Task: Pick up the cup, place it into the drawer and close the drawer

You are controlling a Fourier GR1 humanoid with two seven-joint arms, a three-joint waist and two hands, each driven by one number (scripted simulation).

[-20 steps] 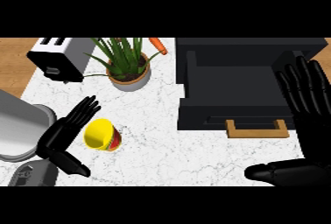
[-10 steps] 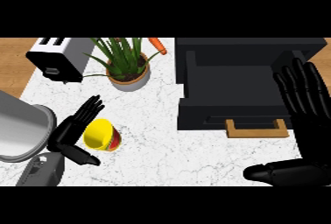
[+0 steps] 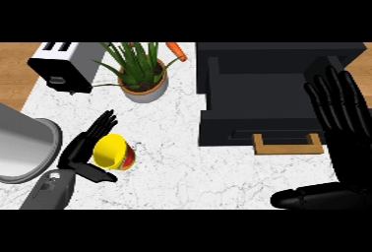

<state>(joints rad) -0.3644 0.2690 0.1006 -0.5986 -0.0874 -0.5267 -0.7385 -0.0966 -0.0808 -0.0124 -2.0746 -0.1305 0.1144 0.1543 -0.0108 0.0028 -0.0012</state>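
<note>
A yellow cup [image 3: 111,151] with a red base lies tilted on the white marble counter at the lower left. My left hand [image 3: 85,147] is right beside it on its left, fingers straight and pointing up, thumb [image 3: 98,173] reaching under the cup's lower edge. The black drawer unit [image 3: 272,93] fills the upper right, its drawer pulled open toward me, with a wooden handle [image 3: 287,146] at its front. My right hand [image 3: 338,113] stays open over the drawer's right side, fingers up, its thumb [image 3: 320,198] low at the right.
A potted green plant [image 3: 142,78] stands behind the cup. A toaster [image 3: 64,65] sits at the far left, and a carrot [image 3: 176,50] lies near the back edge. The wooden floor [image 3: 15,64] shows past the counter's left edge.
My left hand has closed in against the cup, with the thumb now below it. The grey forearm has moved slightly right. The right hand has barely shifted.
</note>
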